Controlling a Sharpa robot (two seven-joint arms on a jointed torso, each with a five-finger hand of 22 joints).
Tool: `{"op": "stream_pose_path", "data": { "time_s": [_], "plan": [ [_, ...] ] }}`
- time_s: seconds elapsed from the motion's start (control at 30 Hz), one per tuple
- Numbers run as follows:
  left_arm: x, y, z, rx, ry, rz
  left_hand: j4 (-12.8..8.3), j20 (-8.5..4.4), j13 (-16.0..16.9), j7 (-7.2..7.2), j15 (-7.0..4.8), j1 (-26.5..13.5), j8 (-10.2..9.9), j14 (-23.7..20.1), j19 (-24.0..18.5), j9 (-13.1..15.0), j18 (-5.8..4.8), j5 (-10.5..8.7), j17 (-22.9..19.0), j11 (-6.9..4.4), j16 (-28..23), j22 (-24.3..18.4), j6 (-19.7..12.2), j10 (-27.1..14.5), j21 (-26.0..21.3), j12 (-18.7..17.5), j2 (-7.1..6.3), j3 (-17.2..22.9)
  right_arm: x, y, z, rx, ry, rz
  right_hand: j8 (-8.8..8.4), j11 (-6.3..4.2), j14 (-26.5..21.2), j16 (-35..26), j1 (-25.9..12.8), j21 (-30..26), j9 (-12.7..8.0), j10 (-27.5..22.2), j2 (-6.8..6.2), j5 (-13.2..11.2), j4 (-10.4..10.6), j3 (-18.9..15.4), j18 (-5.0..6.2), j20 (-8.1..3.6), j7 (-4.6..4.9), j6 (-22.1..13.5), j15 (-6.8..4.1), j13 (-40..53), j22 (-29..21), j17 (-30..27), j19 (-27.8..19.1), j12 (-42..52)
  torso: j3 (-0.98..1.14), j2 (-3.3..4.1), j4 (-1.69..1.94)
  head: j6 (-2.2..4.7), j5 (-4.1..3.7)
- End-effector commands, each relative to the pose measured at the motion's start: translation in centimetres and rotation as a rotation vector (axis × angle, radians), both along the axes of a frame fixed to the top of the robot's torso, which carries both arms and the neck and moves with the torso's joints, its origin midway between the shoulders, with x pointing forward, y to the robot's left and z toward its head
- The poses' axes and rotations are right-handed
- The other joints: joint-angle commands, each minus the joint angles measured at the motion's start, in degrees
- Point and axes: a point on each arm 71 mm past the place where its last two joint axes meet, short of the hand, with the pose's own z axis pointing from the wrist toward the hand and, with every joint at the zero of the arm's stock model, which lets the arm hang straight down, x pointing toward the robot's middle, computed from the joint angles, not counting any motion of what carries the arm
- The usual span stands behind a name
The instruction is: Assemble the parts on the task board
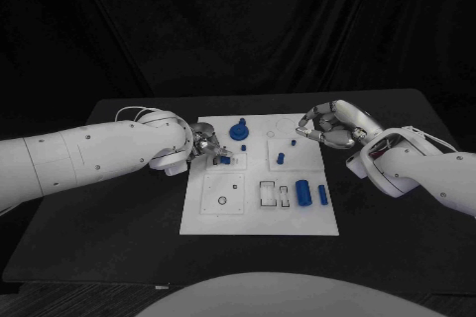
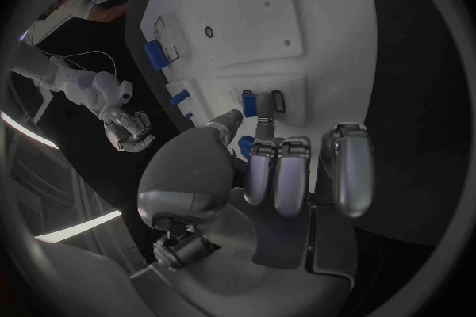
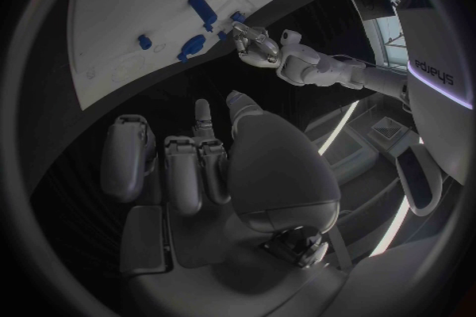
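On the black worktop (image 1: 119, 214) lies the white task board (image 1: 260, 214). At nine o'clock we see the left robot hand (image 1: 206, 146) pinching a small blue part (image 1: 224, 160) at the board's left edge. At four o'clock lie two blue cylinders (image 1: 303, 192). At two o'clock the right robot hand (image 1: 330, 128) hovers, fingers curled, holding nothing.
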Motion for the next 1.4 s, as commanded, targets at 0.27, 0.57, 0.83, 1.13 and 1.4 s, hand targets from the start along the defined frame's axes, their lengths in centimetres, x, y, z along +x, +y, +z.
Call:
{"op": "stream_pose_path", "data": {
  "time_s": [0.27, 0.57, 0.83, 1.13, 1.4],
  "plan": [
    [-0.08, -0.46, 0.04, -0.028, -0.011, -0.029, 0.0, -0.27, 15.1, -0.18, -0.37, 1.1, -0.7, 6.2, 0.6, 0.8, -0.72, 0.67, 15.2, -0.23, 0.8, 11.5, 0.3, 6.3, -0.6, 0.1, 0.09, -1.1, 0.03, -0.06, -0.23, -0.006, 0.015, -0.014, 0.88, 0.19, 6.3, 1.4, -0.9, -1.2, 0.3, 5.9, 1.05, 1.4, 0.4, -0.1, -1.04, 0.09, -0.06, -0.5, 0.30, 15.5, 10.9, 15.9, -0.5, 1.0, 0.01, -0.01, 0.01, -0.01, -0.03],
    [-0.07, -0.65, 0.02, -0.044, -0.004, -0.038, -0.1, -0.27, 15.1, -0.21, -0.39, 1.3, -0.7, 6.2, 0.5, 0.8, -0.70, 0.73, 15.2, -0.26, 0.8, 11.4, 0.3, 6.3, -0.7, 0.1, 0.16, -1.1, 0.06, -0.03, -0.30, -0.007, 0.020, -0.016, 0.91, 0.20, 6.3, 1.4, -0.8, -1.4, 0.3, 5.9, 1.21, 1.5, 0.4, 0.1, -1.01, 0.10, -0.06, -0.6, 0.31, 15.5, 10.9, 15.9, -0.5, 1.0, -0.01, 0.02, -0.03, -0.01, 0.04],
    [-0.07, -0.78, -0.04, -0.044, 0.005, -0.049, -0.3, -0.28, 15.1, -0.25, -0.42, 1.8, -0.7, 6.2, 0.4, 0.9, -0.64, 0.83, 15.2, -0.30, 0.8, 11.4, 0.3, 6.3, -0.9, 0.1, 0.32, -1.0, 0.07, 0.02, -0.34, -0.008, 0.023, -0.016, 0.91, 0.20, 6.3, 1.4, -0.8, -1.4, 0.3, 5.9, 1.21, 1.5, 0.4, 0.1, -1.01, 0.10, -0.06, -0.6, 0.31, 15.5, 10.9, 15.9, -0.5, 1.0, 0.02, -0.01, 0.00, -0.01, 0.04],
    [-0.09, -0.92, -0.13, -0.039, 0.016, -0.058, -0.8, -0.33, 15.1, -0.37, -0.48, 2.9, -0.7, 6.2, 0.4, 1.2, -0.65, 1.09, 15.2, -0.39, 0.8, 11.4, 0.3, 6.3, -0.9, 0.1, 0.54, -0.9, 0.08, 0.01, -0.36, -0.009, 0.024, -0.017, 0.92, 0.20, 6.3, 1.4, -0.7, -1.4, 0.2, 5.9, 1.29, 1.6, 0.4, 0.1, -0.99, 0.10, -0.05, -0.6, 0.32, 15.5, 10.9, 15.9, -0.6, 1.0, 0.01, 0.00, -0.01, -0.01, 0.06],
    [-0.11, -0.91, -0.22, -0.031, 0.027, -0.061, -2.3, -0.54, 15.1, -0.70, -0.72, 5.2, -0.3, 6.2, 0.4, 1.9, -0.66, 3.31, 15.2, -0.68, 0.8, 11.4, 0.7, 6.3, -0.9, 0.1, 0.64, -0.6, 0.10, -0.01, -0.38, -0.009, 0.024, -0.018, 0.92, 0.21, 6.3, 1.4, -0.6, -1.5, 0.2, 5.9, 1.28, 1.6, 0.4, 0.1, -0.97, 0.10, -0.05, -0.6, 0.32, 15.5, 10.8, 15.9, -0.6, 1.0, -0.01, -0.01, -0.02, -0.01, -0.02]
  ]
}}
